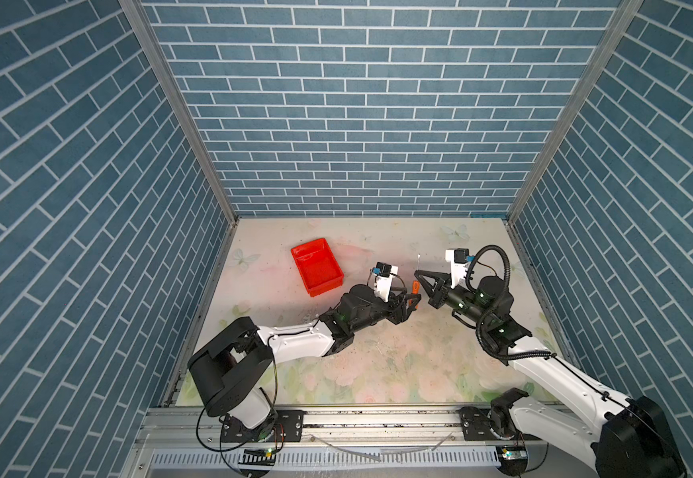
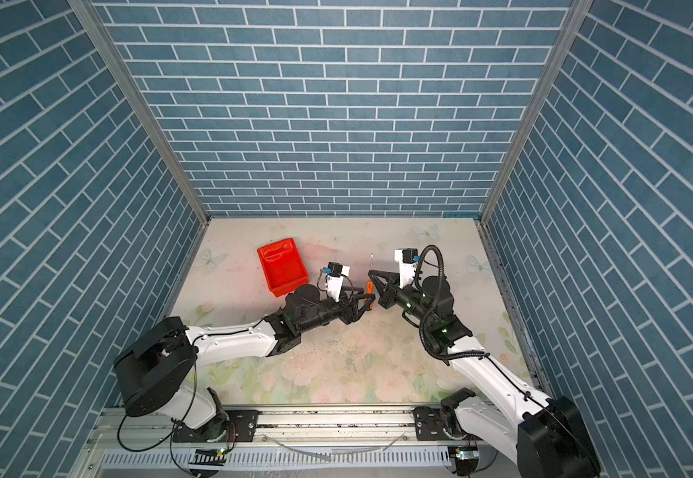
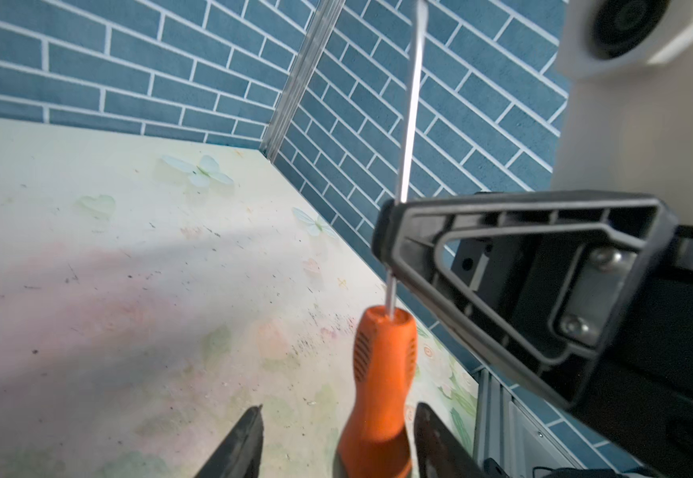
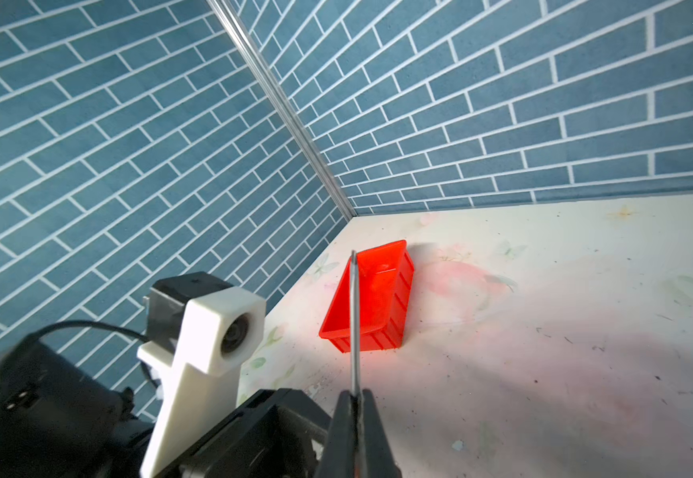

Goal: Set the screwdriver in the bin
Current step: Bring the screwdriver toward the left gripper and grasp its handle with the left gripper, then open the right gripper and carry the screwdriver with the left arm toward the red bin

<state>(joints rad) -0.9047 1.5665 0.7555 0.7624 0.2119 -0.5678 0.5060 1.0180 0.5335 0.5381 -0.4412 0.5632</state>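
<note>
A: Top views first. Where is the tool?

B: In both top views the small screwdriver, with its orange plastic handle and thin silver shaft, stands upright in the air between the two arms, above the pale floral tabletop. The right gripper is pinched tight on the shaft just above the handle. The left gripper straddles the handle lower down.

A: And the shallow bright red plastic bin?

B: It sits on the tabletop on the left arm's side, well apart from the tool.

A: What does the left wrist view show?

B: The handle sits between the left gripper's black fingers. One finger shows a clear gap to it and the other lies just beside it. So the jaws stand partly open around the handle, not clamped. Higher up, the right gripper nips the shaft.

A: And the right wrist view?

B: The shaft rises from between the right gripper's shut jaws. The bin stands beyond it, near the corner of the walls.

A: Which step is this?

B: I judge it a handover from right to left. Next, the left jaws need to close firmly on the handle before the right lets go. After that comes the carry to the bin. If the right releases too early, the screwdriver likely drops to the tabletop.
</note>
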